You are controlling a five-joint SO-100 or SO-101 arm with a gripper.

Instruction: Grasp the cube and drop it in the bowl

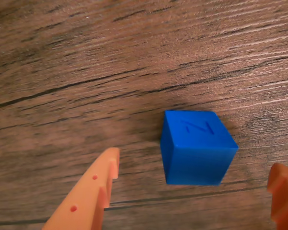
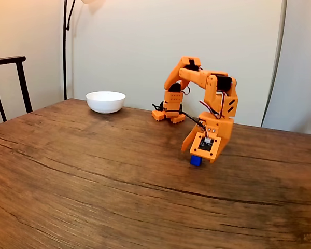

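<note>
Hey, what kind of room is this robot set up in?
Probably a home dining room or living space, not a lab: a big dark wood-grain table, a dark wooden chair at its left end in the fixed view, a black floor-lamp pole against a plain cream wall, and a round white bowl.

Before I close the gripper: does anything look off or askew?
Nothing stands out. The cube sits flat on the table between the open gripper fingers, touching neither. The bowl stands upright far off.

Count: 1 blue cube (image 2: 196, 161) at approx 5 o'clock of fixed view's centre, 1 white bowl (image 2: 105, 101) at 10 o'clock, 1 orange arm, 1 table (image 2: 93, 181), 1 chair (image 2: 10, 83), prob. 1 lamp pole (image 2: 65, 49).
</note>
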